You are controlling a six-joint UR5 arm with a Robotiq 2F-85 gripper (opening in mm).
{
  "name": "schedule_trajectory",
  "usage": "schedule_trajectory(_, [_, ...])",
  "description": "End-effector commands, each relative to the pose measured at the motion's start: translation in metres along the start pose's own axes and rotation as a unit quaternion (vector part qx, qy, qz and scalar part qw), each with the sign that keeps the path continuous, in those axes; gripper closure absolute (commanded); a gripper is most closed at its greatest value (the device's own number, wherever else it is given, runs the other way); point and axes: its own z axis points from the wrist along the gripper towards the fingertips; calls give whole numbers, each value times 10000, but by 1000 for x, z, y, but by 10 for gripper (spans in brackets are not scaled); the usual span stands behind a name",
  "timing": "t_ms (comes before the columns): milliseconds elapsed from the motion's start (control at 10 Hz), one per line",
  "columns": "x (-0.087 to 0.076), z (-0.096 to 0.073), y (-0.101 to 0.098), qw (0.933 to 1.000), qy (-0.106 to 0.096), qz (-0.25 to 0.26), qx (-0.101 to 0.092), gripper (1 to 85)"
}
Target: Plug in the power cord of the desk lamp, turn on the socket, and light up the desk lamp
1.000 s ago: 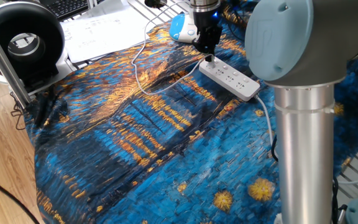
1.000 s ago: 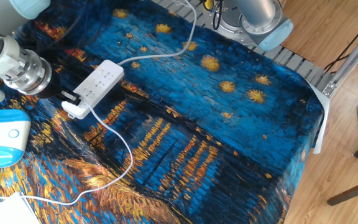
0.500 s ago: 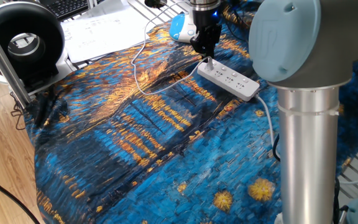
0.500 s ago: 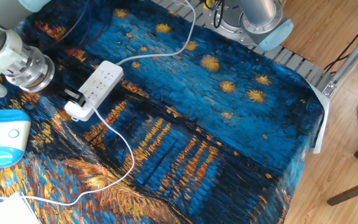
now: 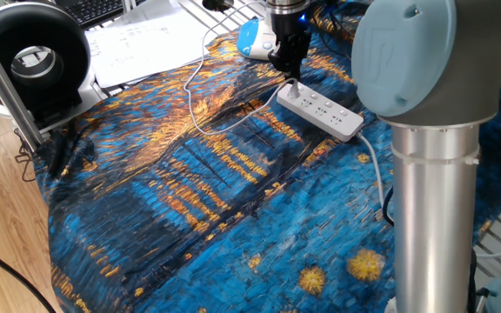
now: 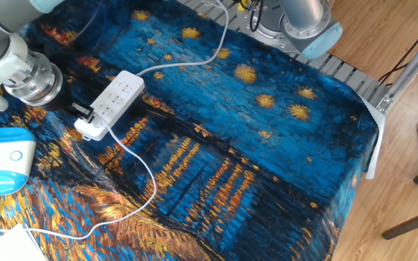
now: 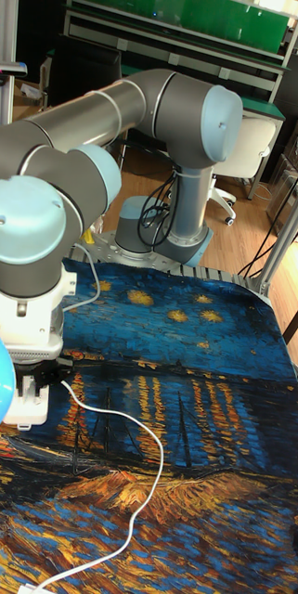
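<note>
Arm is folded over: base column stands near one table edge, links double back, wrist points straight down. Gripper (image 5: 290,74) is vertical at the far end of the reach, black fingers (image 6: 83,111) low and close together, tips down near the surface. Can't tell from any view if the fingers are clamped on something or just narrowed. In the tall view the wrist housing sits above the gripper (image 7: 48,379).

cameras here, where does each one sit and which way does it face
One fixed view: beside the arm's base column, looking across the socket at the gripper.
The other fixed view: high opposite, looking down; wrist, base.
Tall fixed view: high above the table's far end, facing the whole arm.
All show the power cord.
</note>
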Motion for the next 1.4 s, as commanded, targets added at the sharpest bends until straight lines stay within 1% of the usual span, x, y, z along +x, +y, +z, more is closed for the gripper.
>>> schedule_trajectory(0, [-8, -3, -12, 9996, -187, -51, 197, 580])
schedule_trajectory(400, [-9, -7, -12, 9995, -239, -60, 207, 580])
schedule_trajectory(700, [-10, -10, -22, 9987, -304, -72, 397, 587])
schedule_trajectory(800, [-9, -11, -23, 9987, -310, -71, 406, 590])
schedule_trajectory(900, [-8, -13, -29, 9982, -320, -90, 509, 590])
schedule_trajectory(1000, [-7, -16, -32, 9977, -355, -82, 569, 590])
schedule_trajectory(1100, [-8, -20, -36, 9968, -457, -78, 644, 590])
schedule_trajectory(1200, [-13, -24, -42, 9952, -620, -107, 756, 593])
schedule_trajectory(1300, [-14, -22, -48, 9944, -698, -135, 782, 597])
